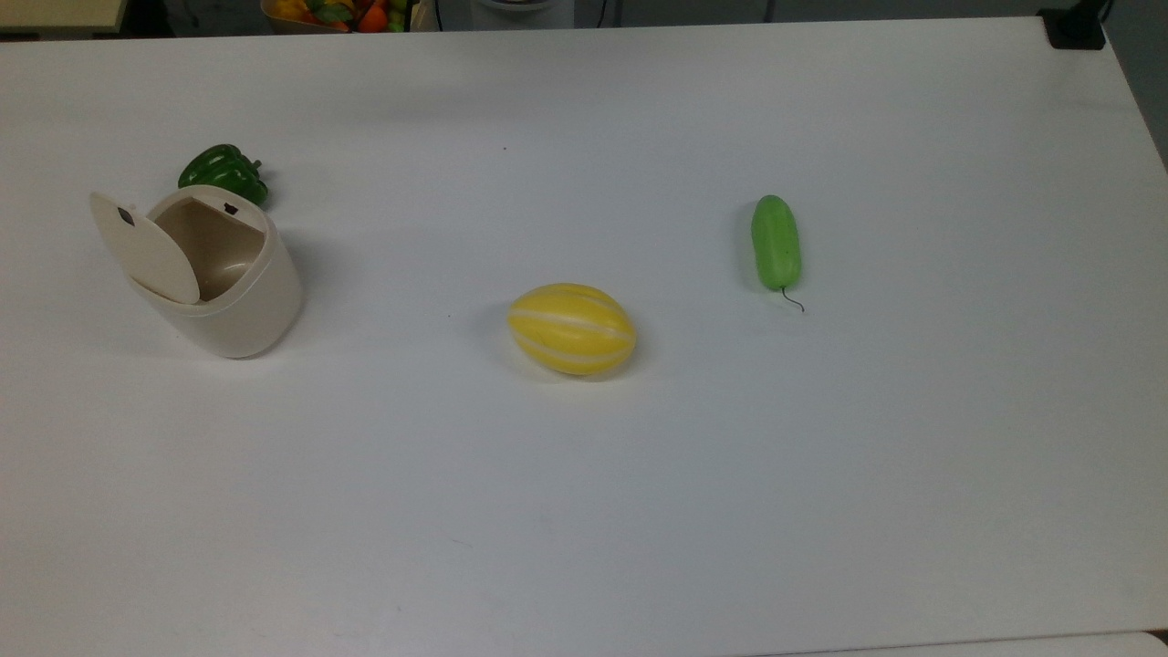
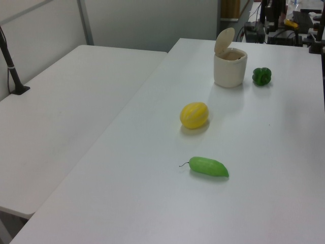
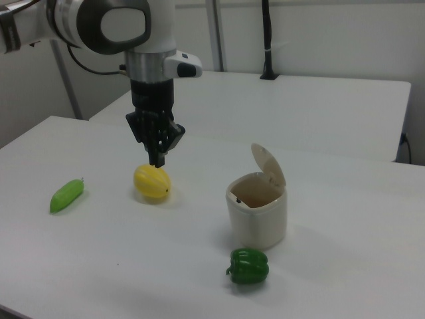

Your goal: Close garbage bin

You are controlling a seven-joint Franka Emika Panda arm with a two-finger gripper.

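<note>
The cream-beige garbage bin (image 1: 260,315) stands on the white table at the top view's left, its hinged lid (image 1: 144,246) tipped up and its inside bare. The left view has the bin (image 2: 229,71) at the far end of the table, and the right view has the bin (image 3: 257,216) at centre with the lid (image 3: 268,165) raised. In the right view my gripper (image 3: 158,159) hangs pointing down, well left of the bin and just above the yellow melon (image 3: 152,183). Its fingers are still closing, with nothing between them.
A green pepper (image 1: 224,172) lies close behind the bin in the top view. The yellow melon (image 1: 571,328) sits mid-table and a green cucumber (image 1: 776,242) lies to its right. A second white table (image 2: 61,112) adjoins in the left view.
</note>
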